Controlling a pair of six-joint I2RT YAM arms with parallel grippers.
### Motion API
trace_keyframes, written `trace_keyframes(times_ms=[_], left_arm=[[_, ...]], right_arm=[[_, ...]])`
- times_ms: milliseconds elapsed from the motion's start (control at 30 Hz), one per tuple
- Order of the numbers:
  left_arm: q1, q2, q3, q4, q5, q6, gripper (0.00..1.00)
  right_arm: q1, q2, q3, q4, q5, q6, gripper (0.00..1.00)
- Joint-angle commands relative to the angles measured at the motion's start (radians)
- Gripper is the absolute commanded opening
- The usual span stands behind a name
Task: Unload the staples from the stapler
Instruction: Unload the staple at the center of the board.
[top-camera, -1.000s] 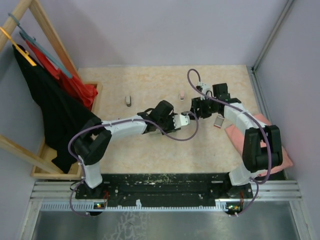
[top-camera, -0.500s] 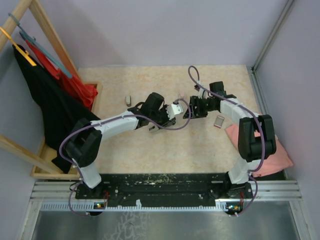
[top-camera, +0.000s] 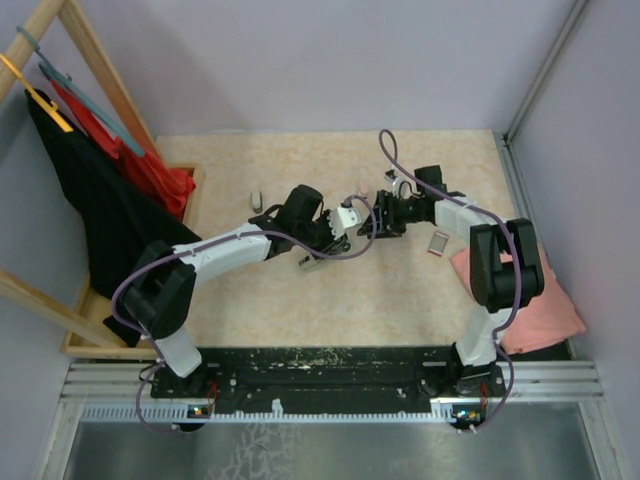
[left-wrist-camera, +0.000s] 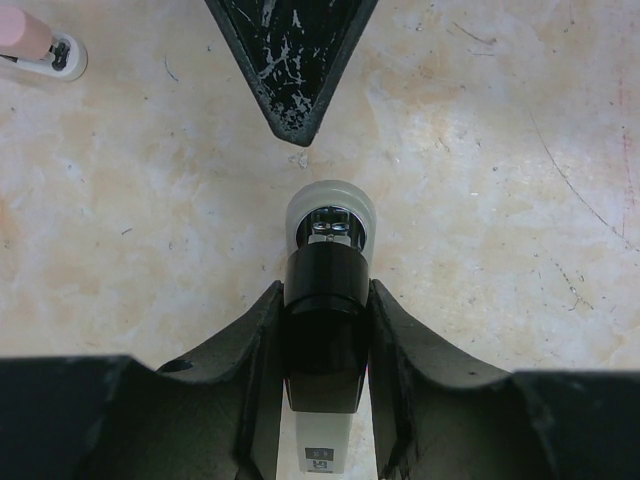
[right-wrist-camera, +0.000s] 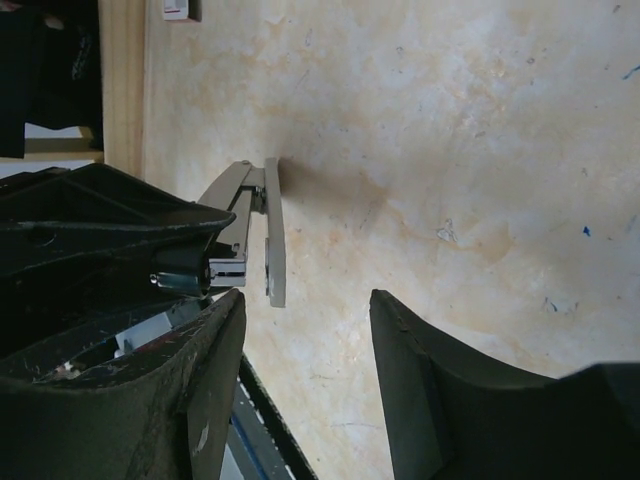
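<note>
Over the surface (top-camera: 400, 290) centre: stapler (left-wrist-camera: 322, 300) clenched in your left jaws, right jaws parted and empty, facing it.
No staples visible outside it; judge unloading barely begun, extraction all left.

Lilac walls (top-camera: 300, 60), speckled beige table (top-camera: 250, 300)

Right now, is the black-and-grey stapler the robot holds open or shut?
Open: in the right wrist view the black-and-grey stapler has two grey metal parts splayed in a V.
</note>
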Motion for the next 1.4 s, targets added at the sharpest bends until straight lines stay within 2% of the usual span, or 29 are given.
trace_keyframes(times_ms=[0, 933, 1133, 1367], left_arm=[[0.005, -0.039, 0.007, 0.049, 0.018, -0.025, 0.00], [0.005, -0.026, 0.010, 0.051, 0.042, -0.051, 0.00], [0.005, -0.029, 0.010, 0.052, 0.054, -0.055, 0.00], [0.015, -0.042, 0.003, 0.057, 0.089, -0.066, 0.00]], right_arm=[[0.023, 0.007, -0.014, 0.071, -0.059, 0.014, 0.53], [0.102, 0.081, 0.010, 0.035, -0.041, -0.022, 0.41], [0.102, 0.099, 0.017, 0.029, -0.048, -0.034, 0.34], [0.103, 0.138, 0.020, 0.023, -0.079, -0.049, 0.17]])
